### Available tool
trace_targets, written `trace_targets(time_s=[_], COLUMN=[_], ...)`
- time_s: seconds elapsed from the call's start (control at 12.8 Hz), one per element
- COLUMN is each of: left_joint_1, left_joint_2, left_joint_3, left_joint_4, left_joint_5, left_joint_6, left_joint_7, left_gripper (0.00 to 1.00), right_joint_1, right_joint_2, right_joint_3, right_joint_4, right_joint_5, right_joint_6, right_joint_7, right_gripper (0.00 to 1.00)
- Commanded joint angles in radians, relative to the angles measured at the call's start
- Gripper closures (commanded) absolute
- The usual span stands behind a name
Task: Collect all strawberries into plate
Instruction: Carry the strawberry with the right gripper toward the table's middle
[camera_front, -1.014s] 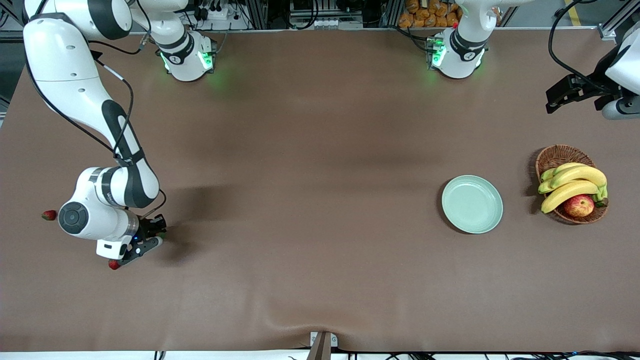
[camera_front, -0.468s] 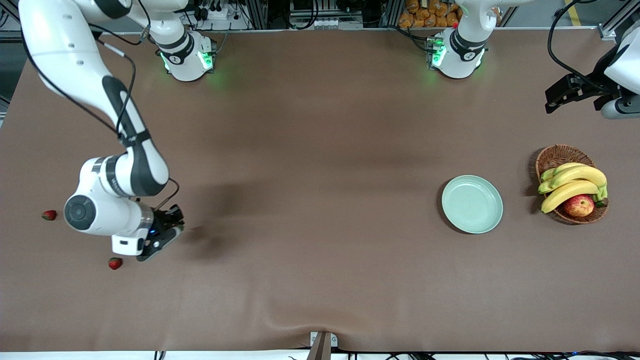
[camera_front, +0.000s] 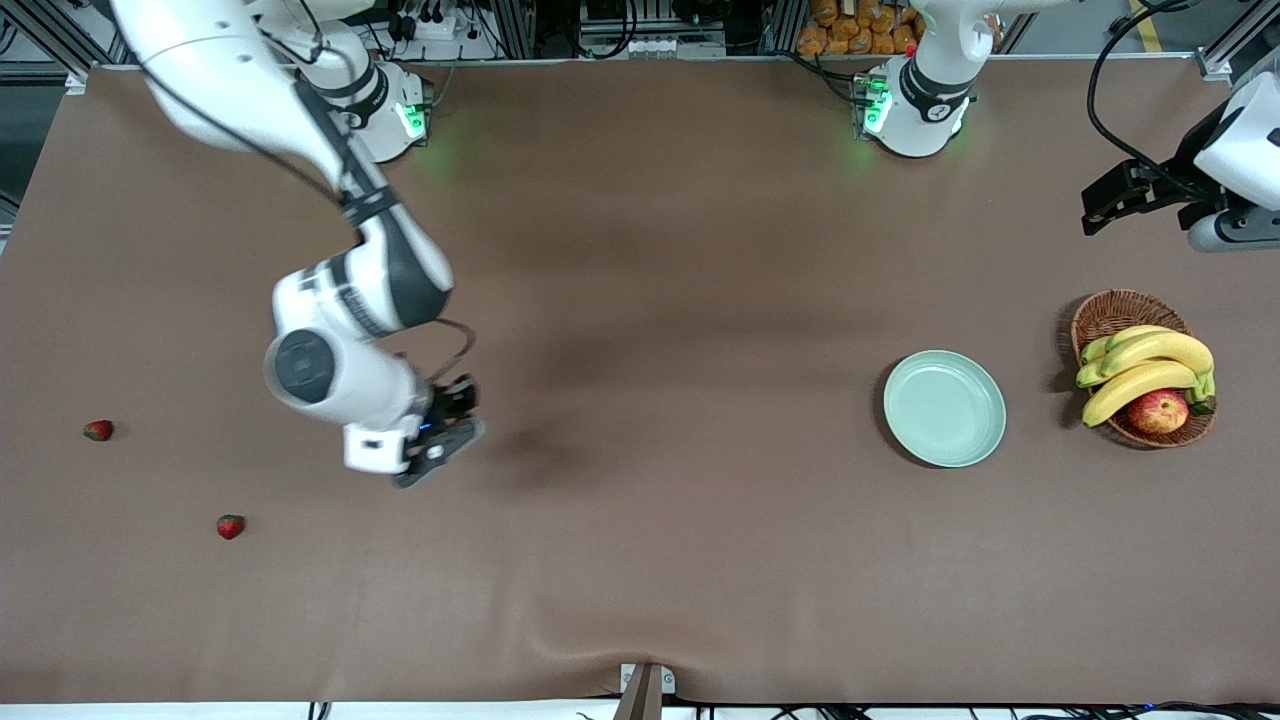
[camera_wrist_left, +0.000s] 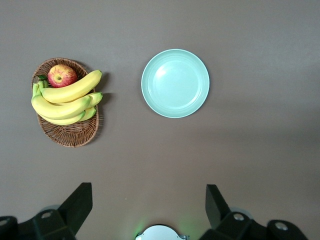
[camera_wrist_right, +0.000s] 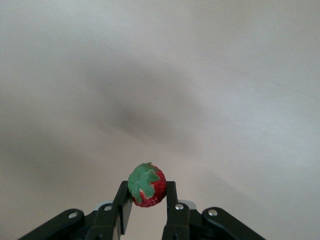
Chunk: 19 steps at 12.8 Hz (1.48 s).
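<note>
My right gripper (camera_front: 466, 413) is shut on a strawberry (camera_wrist_right: 147, 186), red with a green cap, held in the air over bare table toward the right arm's end. In the right wrist view the berry sits between the gripper's (camera_wrist_right: 147, 194) two fingers. Two more strawberries lie on the table at the right arm's end, one (camera_front: 98, 430) near the edge and one (camera_front: 230, 526) nearer to the front camera. The pale mint-green plate (camera_front: 944, 408) lies empty toward the left arm's end; it also shows in the left wrist view (camera_wrist_left: 175, 83). My left gripper (camera_front: 1095, 205) waits open and empty in the air at the left arm's end (camera_wrist_left: 147, 200).
A brown wicker basket (camera_front: 1110, 310) with bananas (camera_front: 1145, 365) and a red-yellow apple (camera_front: 1158, 411) stands beside the plate, at the left arm's end. It shows in the left wrist view too (camera_wrist_left: 70, 135). A brown cloth covers the table.
My right gripper has lifted the strawberry off the table and carried it toward the plate's end. The other two strawberries and the left arm have stayed put.
</note>
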Motion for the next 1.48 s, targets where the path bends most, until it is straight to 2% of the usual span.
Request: trace_targets(time_s=[0.0, 0.31, 0.78, 0.94, 1.09, 1.17, 1.4], left_joint_1=[0.000, 0.001, 0.000, 0.000, 0.000, 0.001, 0.000], left_joint_2=[0.007, 0.007, 0.012, 0.019, 0.019, 0.019, 0.019], left_joint_3=[-0.003, -0.003, -0.003, -0.003, -0.003, -0.003, -0.003], left_joint_4=[0.022, 0.022, 0.022, 0.022, 0.022, 0.022, 0.022], left_joint_5=[-0.010, -0.003, -0.008, -0.008, -0.006, -0.006, -0.005], left_joint_6=[-0.002, -0.004, 0.011, 0.013, 0.019, 0.019, 0.021], left_joint_7=[-0.015, -0.015, -0.015, -0.015, -0.015, -0.015, -0.015], left_gripper=[0.00, 0.00, 0.00, 0.00, 0.00, 0.00, 0.00], right_joint_1=[0.083, 0.229, 0.419, 0.459, 0.508, 0.534, 0.564], right_joint_2=[-0.007, 0.039, 0.205, 0.269, 0.337, 0.361, 0.403], right_joint_3=[-0.009, -0.010, -0.015, -0.025, -0.074, -0.102, -0.116], right_joint_4=[0.004, 0.025, 0.105, 0.163, 0.241, 0.263, 0.292], right_joint_5=[0.008, 0.008, -0.006, -0.012, -0.012, -0.011, -0.012], right_joint_6=[0.028, 0.140, 0.408, 0.434, 0.435, 0.436, 0.436], right_joint_7=[0.200, 0.519, 0.845, 0.887, 0.891, 0.905, 0.951], right_gripper=[1.00, 1.00, 1.00, 1.00, 1.00, 1.00, 0.98])
